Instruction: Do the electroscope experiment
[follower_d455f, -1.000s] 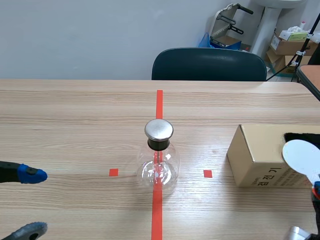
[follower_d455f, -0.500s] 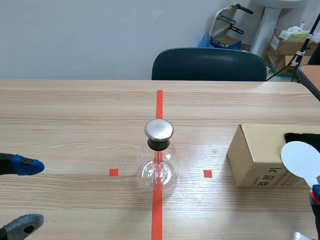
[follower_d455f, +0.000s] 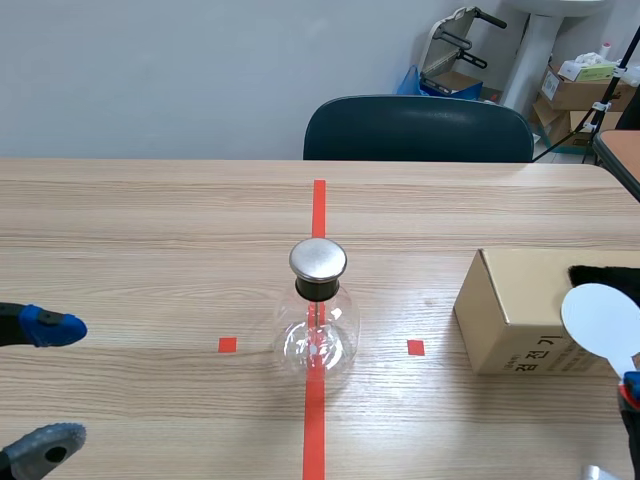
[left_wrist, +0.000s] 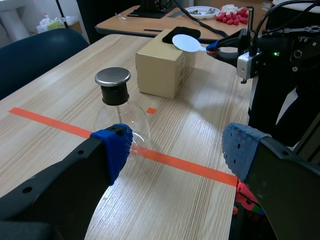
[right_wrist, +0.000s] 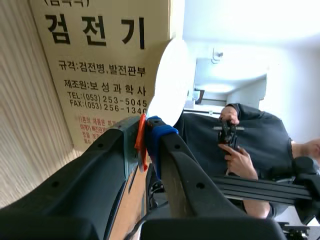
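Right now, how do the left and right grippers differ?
The left gripper is open and empty; the right gripper is shut on the handle of the white disc. The left gripper stands apart from the glass flask; the right gripper is close by the cardboard box. Both have thick black fingers.

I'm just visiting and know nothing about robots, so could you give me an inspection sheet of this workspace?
Surface: wooden table, orange-red tape marks.
Job's things: electroscope flask, metal-capped, on centre tape; white disc paddle, held off the table.
Clutter: cardboard box, black item on top.
Grippers: left gripper open, empty; right gripper shut on paddle's handle.
Cables: black loop behind right gripper.
Surroundings: dark chair, a person nearby.
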